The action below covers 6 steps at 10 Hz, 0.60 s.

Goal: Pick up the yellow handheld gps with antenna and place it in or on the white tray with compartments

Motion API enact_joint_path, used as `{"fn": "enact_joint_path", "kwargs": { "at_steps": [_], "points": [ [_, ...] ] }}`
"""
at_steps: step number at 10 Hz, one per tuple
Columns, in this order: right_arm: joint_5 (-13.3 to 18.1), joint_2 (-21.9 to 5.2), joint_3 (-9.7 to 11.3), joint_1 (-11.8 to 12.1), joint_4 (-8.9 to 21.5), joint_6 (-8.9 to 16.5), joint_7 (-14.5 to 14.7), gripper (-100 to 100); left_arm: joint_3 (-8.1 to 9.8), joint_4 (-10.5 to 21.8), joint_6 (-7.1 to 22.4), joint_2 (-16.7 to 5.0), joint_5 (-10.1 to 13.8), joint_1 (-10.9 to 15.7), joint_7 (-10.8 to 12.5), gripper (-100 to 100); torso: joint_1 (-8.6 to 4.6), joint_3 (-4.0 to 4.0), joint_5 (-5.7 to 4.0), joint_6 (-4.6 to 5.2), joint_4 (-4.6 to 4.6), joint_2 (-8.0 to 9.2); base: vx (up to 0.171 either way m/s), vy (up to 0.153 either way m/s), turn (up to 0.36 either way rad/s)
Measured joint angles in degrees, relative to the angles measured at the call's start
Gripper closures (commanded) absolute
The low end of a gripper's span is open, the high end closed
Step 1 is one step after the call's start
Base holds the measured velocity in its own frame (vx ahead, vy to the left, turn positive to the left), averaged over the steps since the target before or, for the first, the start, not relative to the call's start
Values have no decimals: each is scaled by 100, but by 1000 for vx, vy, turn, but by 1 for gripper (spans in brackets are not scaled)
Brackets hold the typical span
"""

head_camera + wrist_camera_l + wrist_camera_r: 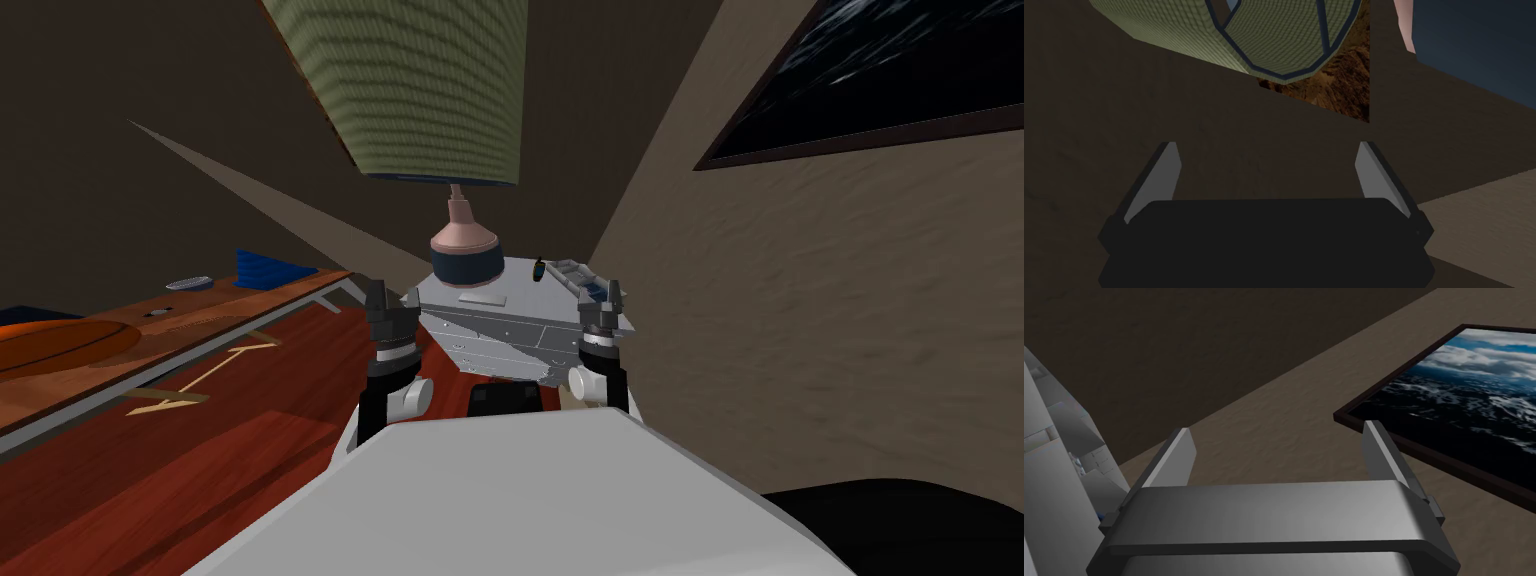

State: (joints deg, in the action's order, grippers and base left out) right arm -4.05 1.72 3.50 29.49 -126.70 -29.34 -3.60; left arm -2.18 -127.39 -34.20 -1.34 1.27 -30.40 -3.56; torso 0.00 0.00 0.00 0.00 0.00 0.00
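A small dark handheld gps with a thin antenna stands on top of a grey chest of drawers, near its back. Just right of it on the same top lies the pale tray with compartments. My left gripper is raised in front of the chest's left corner, and in the left wrist view this gripper is open and empty. My right gripper is raised in front of the chest's right part, still short of the tray. It is open and empty too, with pale grey compartmented shapes beside it.
A lamp with a green shade stands on the chest, left of the gps, beside a flat white slab. A long wooden table with blue and orange things runs along the left. The floor is red wood.
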Motion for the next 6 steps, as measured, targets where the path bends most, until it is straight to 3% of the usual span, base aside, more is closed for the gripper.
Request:
{"fn": "enact_joint_path", "kwargs": {
  "at_steps": [6],
  "points": [
    [432,-928,-251,-90,29,315,104,-100,-1,0,0,1,0,2,0,0,18,35,4,0,13,60,-163,46,-3]
  ]
}}
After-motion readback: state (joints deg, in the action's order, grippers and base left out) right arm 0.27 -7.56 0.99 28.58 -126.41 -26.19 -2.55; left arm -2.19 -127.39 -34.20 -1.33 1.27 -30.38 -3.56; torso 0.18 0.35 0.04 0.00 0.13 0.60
